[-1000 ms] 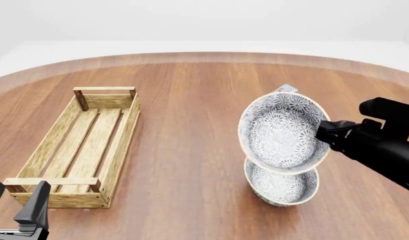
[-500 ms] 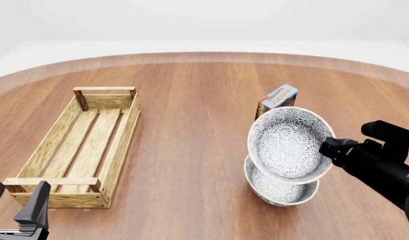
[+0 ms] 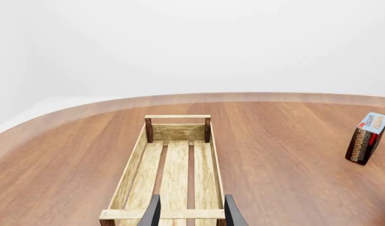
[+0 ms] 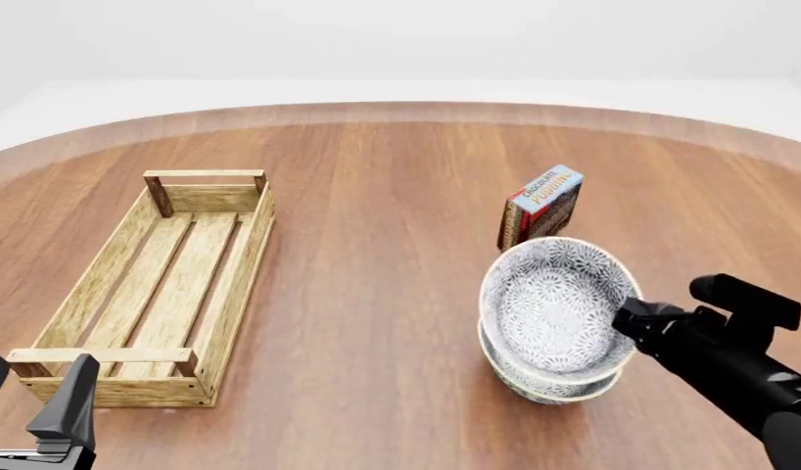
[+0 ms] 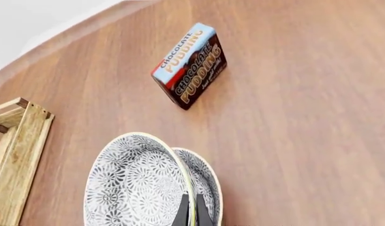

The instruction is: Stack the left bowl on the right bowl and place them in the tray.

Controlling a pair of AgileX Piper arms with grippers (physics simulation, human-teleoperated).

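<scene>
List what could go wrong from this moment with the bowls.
1. The right gripper pinches only the rim of the upper bowl, which is held tilted over the lower bowl; released now, it may seat crooked.
2. The pudding box stands just behind; a lift could knock it.
3. The tray lies far across the table.

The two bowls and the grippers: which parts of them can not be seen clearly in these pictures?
- Lower bowl, front view: the upper bowl covers its inside; whether the two touch is unclear.
- Right gripper, right wrist view: cut by the picture edge; fingers clamp the upper bowl's rim.
- Left gripper, left wrist view: only the fingertips show, open above the tray.
- Upper bowl, left wrist view: a sliver at the edge.
</scene>
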